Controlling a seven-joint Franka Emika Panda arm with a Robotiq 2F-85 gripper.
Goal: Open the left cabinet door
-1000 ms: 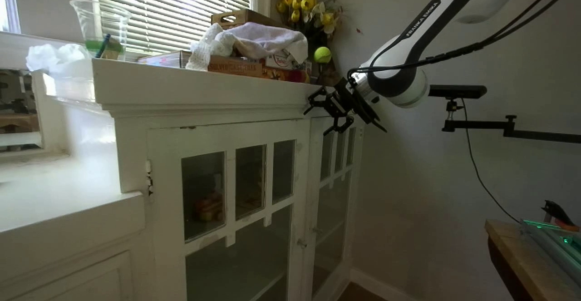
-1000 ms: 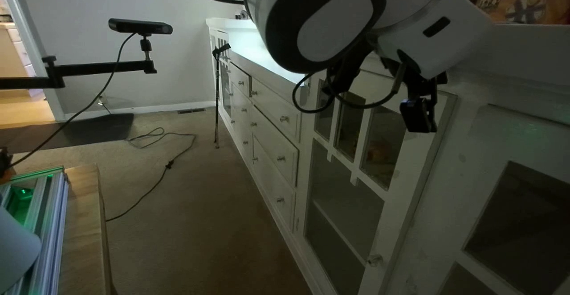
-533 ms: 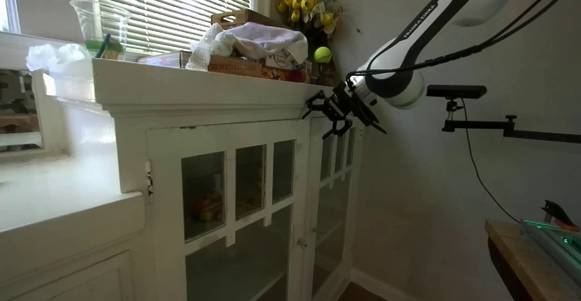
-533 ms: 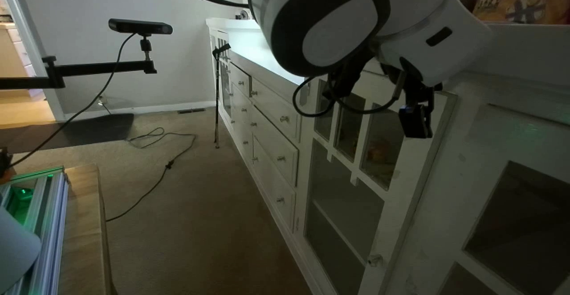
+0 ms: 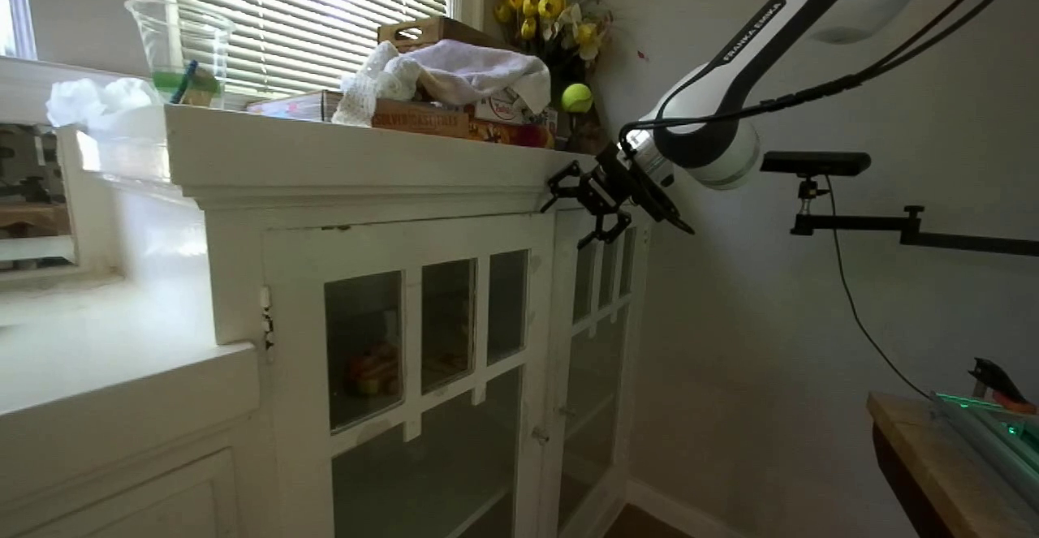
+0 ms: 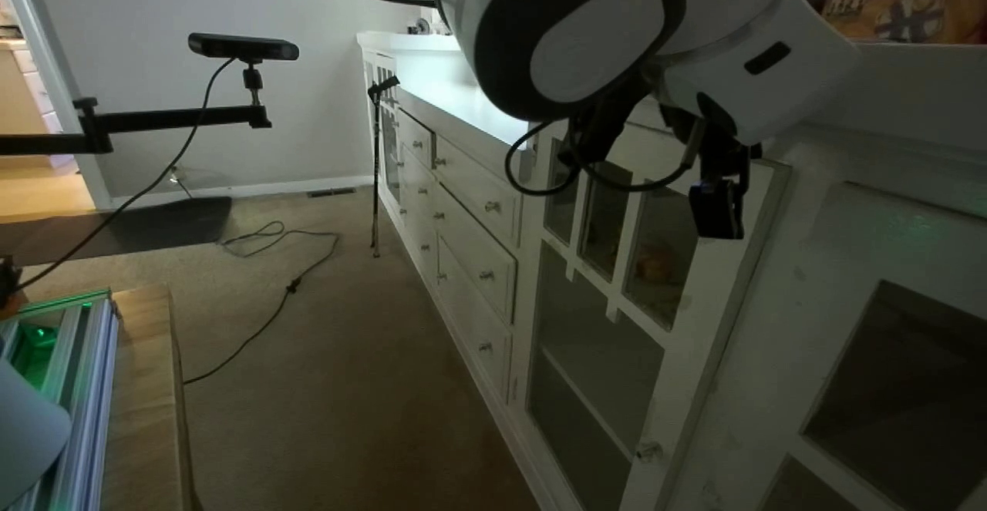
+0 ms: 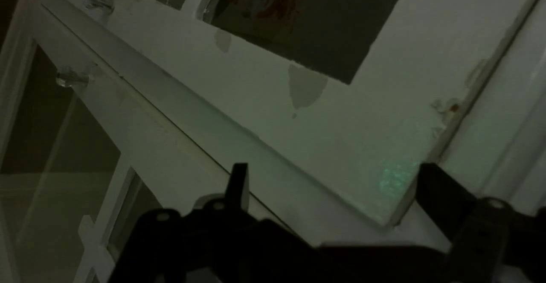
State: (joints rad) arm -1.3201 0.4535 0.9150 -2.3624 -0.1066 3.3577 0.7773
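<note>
Hovering by the top free corner of the tall white glass-paned wooden left door (image 5: 412, 408), your black fingers (image 7: 443, 202) stand wide apart; the clear knob (image 5: 540, 435) sits well below, down its upright edge.

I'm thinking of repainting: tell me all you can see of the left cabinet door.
The left cabinet door is tall, upright, white and apparently wooden, with three small panes above a larger pane. Greyish patches and a chip mar its paint. A clear knob sits on its right side; a hinge shows at its left edge. It looks closed, or nearly so, beside the matching right cabinet door. The open gripper hovers by its top right corner; whether they touch cannot be told.
</note>
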